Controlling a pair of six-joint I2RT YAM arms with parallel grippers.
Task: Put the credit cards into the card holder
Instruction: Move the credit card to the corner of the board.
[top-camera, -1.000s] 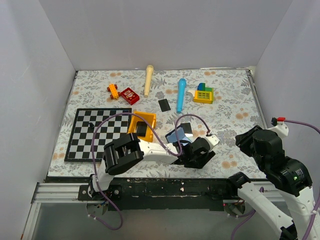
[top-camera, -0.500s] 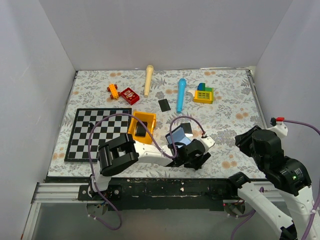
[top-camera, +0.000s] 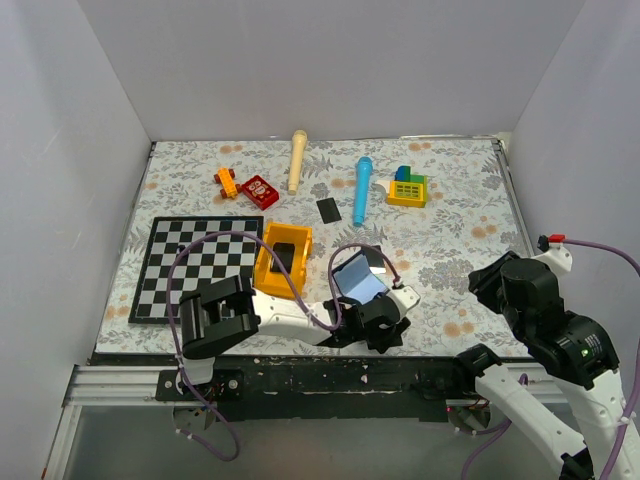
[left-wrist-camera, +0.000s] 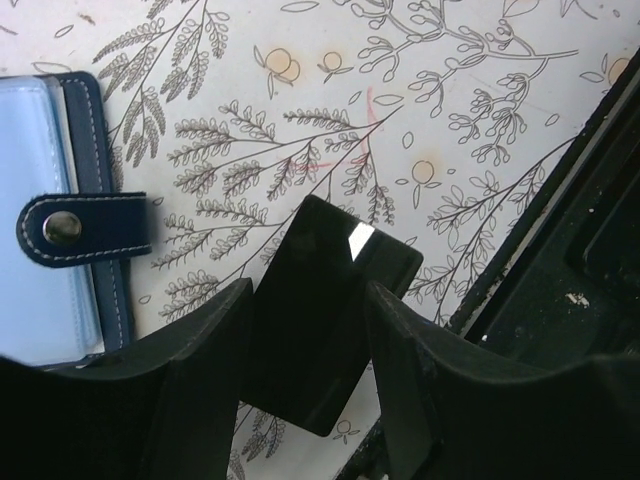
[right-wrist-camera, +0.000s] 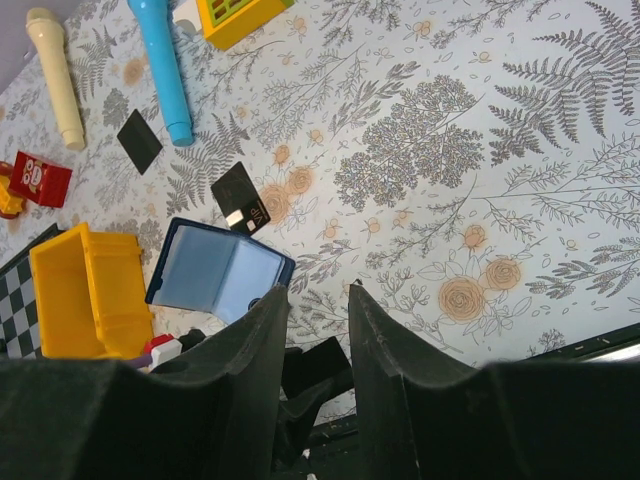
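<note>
The card holder (top-camera: 358, 279) lies open on the floral cloth with its light blue inside up; its snap strap (left-wrist-camera: 72, 230) shows in the left wrist view. My left gripper (top-camera: 385, 322) sits just in front of it near the table's front edge. In the left wrist view this gripper (left-wrist-camera: 308, 290) is closing on a glossy black credit card (left-wrist-camera: 318, 320), not yet gripped. A second credit card (top-camera: 375, 257) with white print lies behind the holder (right-wrist-camera: 215, 270). A third black card (top-camera: 328, 210) lies farther back. My right gripper (right-wrist-camera: 318, 290) hangs open and empty, high at the right.
A yellow bin (top-camera: 265, 268) with a dark item inside stands left of the holder, beside a chessboard (top-camera: 195, 265). At the back lie a blue cylinder (top-camera: 361, 190), a cream stick (top-camera: 297, 160), a red block (top-camera: 260, 191) and a yellow toy (top-camera: 408, 187). A black front rail (left-wrist-camera: 560, 250) runs beside the left gripper.
My left gripper has slid left and toward the front edge, its jaws narrowing on the black card. The open holder is now uncovered. The right arm has stayed still.
</note>
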